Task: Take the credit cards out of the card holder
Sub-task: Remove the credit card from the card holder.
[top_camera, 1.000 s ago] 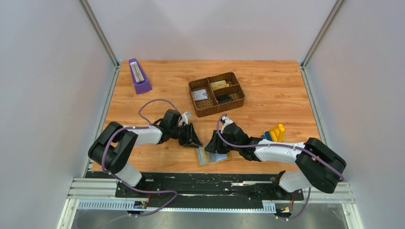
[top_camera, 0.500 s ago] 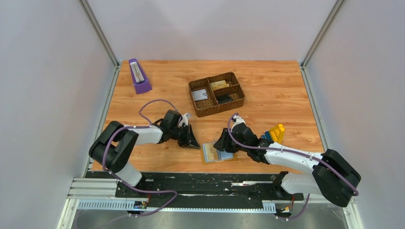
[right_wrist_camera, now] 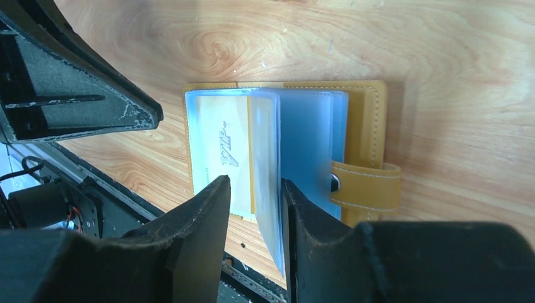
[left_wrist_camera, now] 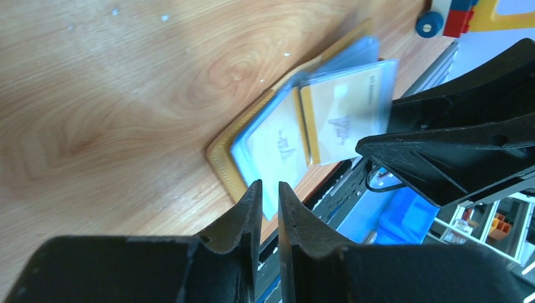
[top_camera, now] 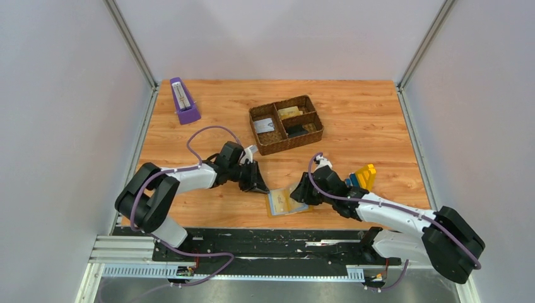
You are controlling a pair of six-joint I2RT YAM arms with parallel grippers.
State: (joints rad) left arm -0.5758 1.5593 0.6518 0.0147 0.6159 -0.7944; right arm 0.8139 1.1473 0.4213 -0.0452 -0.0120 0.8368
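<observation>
The card holder (top_camera: pixel 285 203) is noted open at the worktop's (top_camera: pixel 353 113) 6 o'clock. The left fingers (left_wrist_camera: pixel 243 214) are narrowly parted, empty; the right fingers (right_wrist_camera: pixel 202 221) are parted astride a limp, slick sleeve (right_wrist_camera: pixel 268 158). The cards (right_wrist_camera: pixel 217 148) are judged light and stiff, best pinched at an exposed edge.

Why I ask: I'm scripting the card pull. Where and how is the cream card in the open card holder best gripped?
Likely the cream card by its outer edge, farthest from the tab, coming low from the left hand side: the card holder lies flat and open, and a sleeve leaf rises at the inner edge.
</observation>
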